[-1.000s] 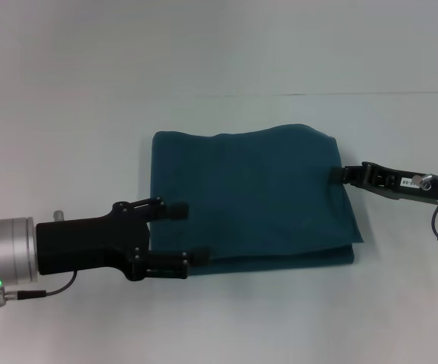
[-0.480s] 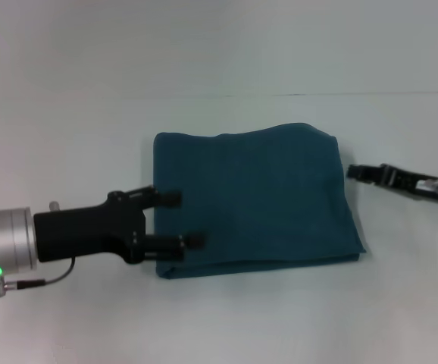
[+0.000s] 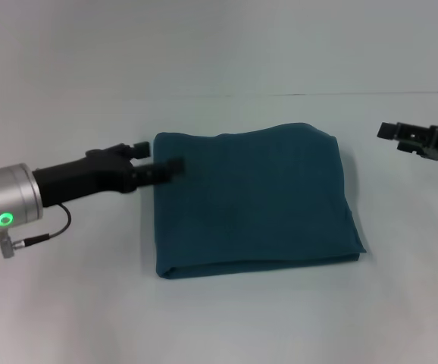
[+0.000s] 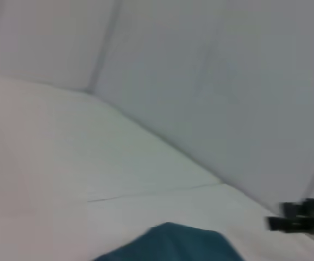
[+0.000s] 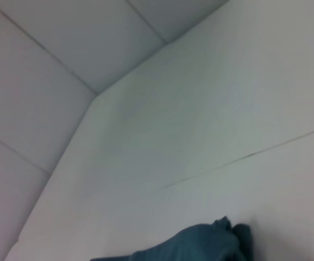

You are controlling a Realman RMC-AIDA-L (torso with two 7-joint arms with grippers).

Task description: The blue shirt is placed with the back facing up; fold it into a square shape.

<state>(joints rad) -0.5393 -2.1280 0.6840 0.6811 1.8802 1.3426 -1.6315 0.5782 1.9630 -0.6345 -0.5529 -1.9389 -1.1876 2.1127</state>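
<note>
The blue shirt (image 3: pixel 253 201) lies folded into a flat, roughly square block in the middle of the white table, plain side up. My left gripper (image 3: pixel 158 156) is at the shirt's far left corner, open and holding nothing. My right gripper (image 3: pixel 395 138) hangs to the right of the shirt, apart from it, open and empty. It also shows in the left wrist view (image 4: pixel 287 216). A corner of the shirt shows in the left wrist view (image 4: pixel 168 242) and in the right wrist view (image 5: pixel 200 244).
The white table (image 3: pixel 226 318) surrounds the shirt on all sides. A thin seam (image 3: pixel 370 94) runs across it behind the shirt. Pale wall panels (image 5: pixel 64 43) stand at the back.
My left gripper has moved from the shirt's near left edge to its far left corner. My right gripper has let go of the right edge and drawn away to the right. The shirt has settled flat.
</note>
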